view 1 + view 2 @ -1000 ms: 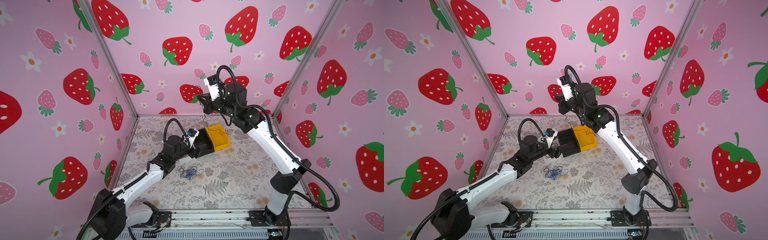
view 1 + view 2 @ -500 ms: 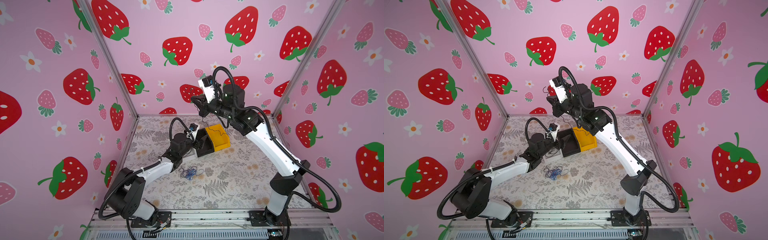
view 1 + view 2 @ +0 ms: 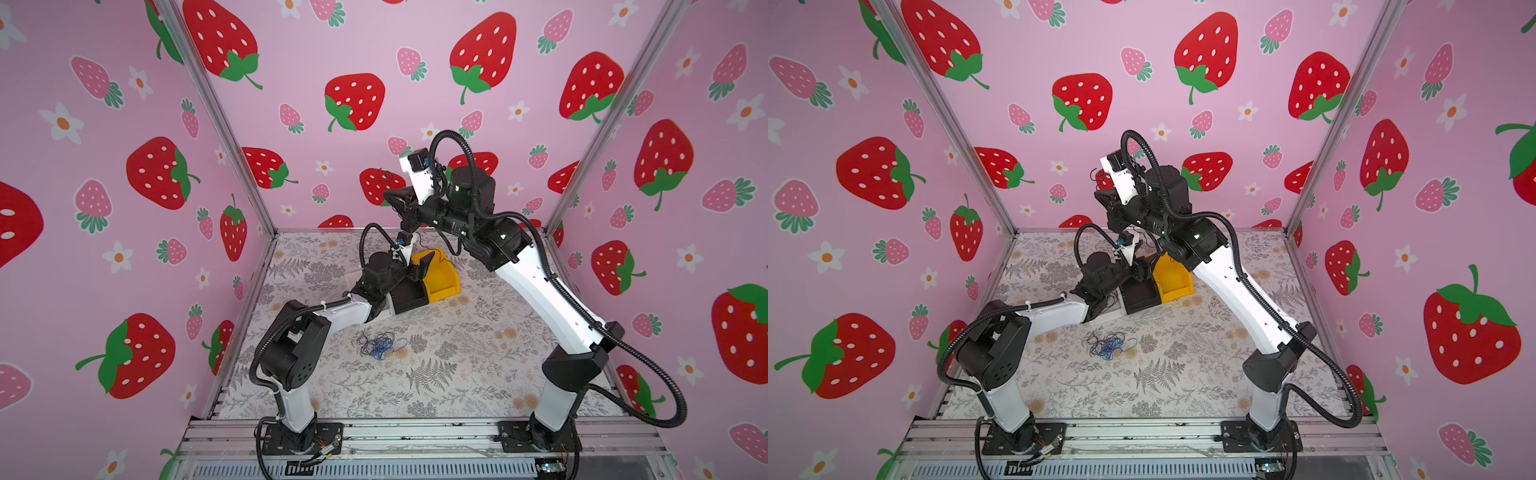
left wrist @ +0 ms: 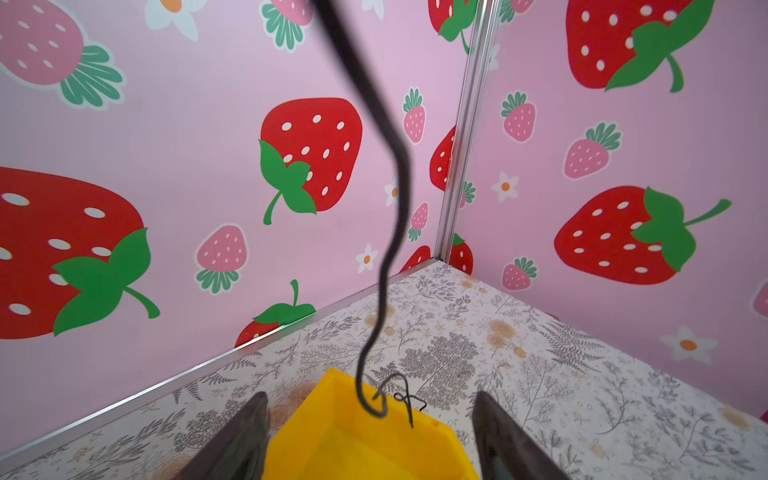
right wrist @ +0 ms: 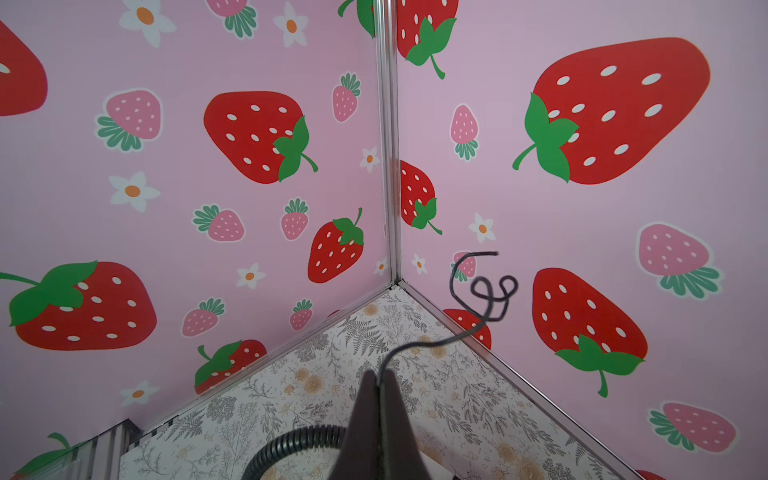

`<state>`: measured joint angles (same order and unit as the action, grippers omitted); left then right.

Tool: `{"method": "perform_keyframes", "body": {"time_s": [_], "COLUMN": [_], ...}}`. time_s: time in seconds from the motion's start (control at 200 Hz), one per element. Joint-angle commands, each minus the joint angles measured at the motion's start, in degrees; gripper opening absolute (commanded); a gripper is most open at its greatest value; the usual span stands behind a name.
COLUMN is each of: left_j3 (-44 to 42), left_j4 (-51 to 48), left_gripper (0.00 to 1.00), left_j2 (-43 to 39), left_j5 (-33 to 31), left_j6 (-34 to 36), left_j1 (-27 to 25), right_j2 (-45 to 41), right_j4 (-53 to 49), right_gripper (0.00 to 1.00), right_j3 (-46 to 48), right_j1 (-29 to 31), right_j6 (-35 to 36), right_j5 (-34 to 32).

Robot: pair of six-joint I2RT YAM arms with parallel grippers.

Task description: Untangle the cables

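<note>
A tangle of thin black, blue and purple cables [image 3: 380, 343] [image 3: 1108, 345] lies on the floral table in both top views. My right gripper [image 3: 387, 194] [image 5: 380, 376] is raised near the back wall, shut on one black cable [image 5: 486, 291]. That cable curls above the tips and hangs down towards the yellow bin [image 3: 440, 274]. My left gripper [image 3: 419, 266] [image 4: 369, 397] stands open over the bin. The black cable [image 4: 395, 208] dangles between its fingers [image 4: 245, 436] without touching them. Its curled end is at the yellow bin's [image 4: 332, 436] far rim.
A black bin [image 3: 409, 297] [image 3: 1140, 297] stands against the yellow bin [image 3: 1173, 282], under the left wrist. Strawberry-print walls close in the back and both sides. A metal rail [image 3: 415, 432] runs along the front edge, with both arm bases on it.
My right gripper has barely moved, still holding the black cable. The left arm's elbow has folded back, and its gripper, narrowed a little, has moved to the yellow bin.
</note>
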<state>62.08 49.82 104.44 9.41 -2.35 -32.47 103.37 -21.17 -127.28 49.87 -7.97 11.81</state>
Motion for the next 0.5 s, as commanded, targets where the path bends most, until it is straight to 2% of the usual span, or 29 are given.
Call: {"method": "perform_keyframes", "body": {"time_s": [0.0,0.14,0.27,0.495], "left_j3": [3.01,3.44,2.64,0.63], "left_j4": [4.23,4.84,3.98,1.10], "left_gripper": [0.62,0.28,0.00,0.00], "left_j2": [0.93,1.04,-0.64,-7.03], "left_j5": [-0.92,-0.44,1.15,1.57], "left_j6": [-1.06,-1.40,-0.12,2.43], "left_j1": [-0.05,-0.05,-0.05,0.39], "right_j2": [-2.99,-4.00,-4.62,-7.40], "right_j4": [-0.45,0.06,0.21,1.56], "right_gripper": [0.00,0.00,0.00,0.00], "right_j3": [0.59,2.25,2.67,5.11], "right_j1": [0.14,0.06,-0.01,-0.94], "right_j6": [1.94,2.56,2.87,3.00], "right_j5": [0.15,-0.73,-2.55,-6.11]}}
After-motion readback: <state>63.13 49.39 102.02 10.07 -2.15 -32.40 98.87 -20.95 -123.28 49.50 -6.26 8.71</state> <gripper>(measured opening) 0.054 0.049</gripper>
